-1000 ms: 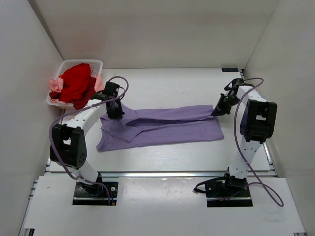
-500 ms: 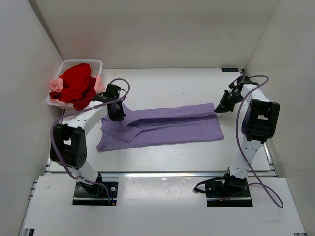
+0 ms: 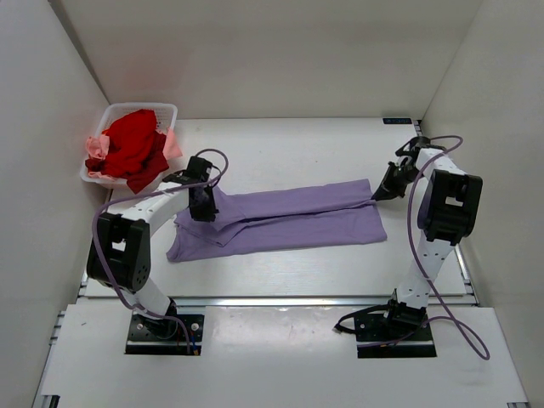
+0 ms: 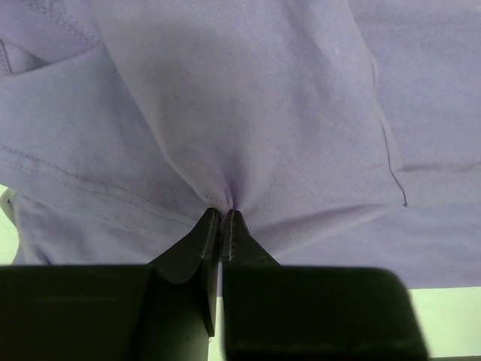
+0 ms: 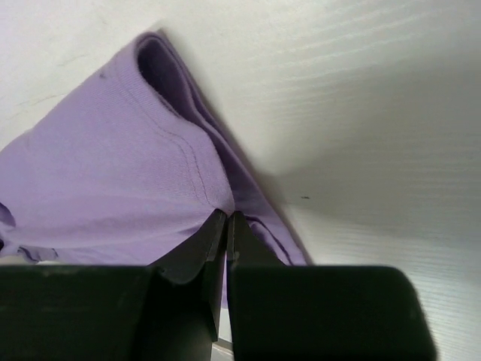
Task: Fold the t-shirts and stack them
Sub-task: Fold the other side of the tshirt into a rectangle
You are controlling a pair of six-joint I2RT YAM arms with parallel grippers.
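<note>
From above, you see the lavender t-shirt [image 3: 289, 219] stretched across the worktop [image 3: 297, 153], the left hand [image 3: 205, 211] at its left end and the right hand [image 3: 376, 195] at its far right corner. The red t-shirt [image 3: 132, 144] and pink t-shirt [image 3: 95, 149] lie in the basket [image 3: 144, 106]. Your left wrist view shows that hand pinched tight on a pucker of lavender cloth. Your right wrist view shows its hand closed on the hem's corner.

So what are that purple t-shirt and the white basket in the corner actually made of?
The purple t-shirt looks like soft, matte knit cloth, perhaps cotton jersey: it drapes flat, puckers where it is pinched, and shows stitched hems. The basket looks like stiff white plastic, judging by its thin, smooth rim, though it is too small to be sure.
</note>
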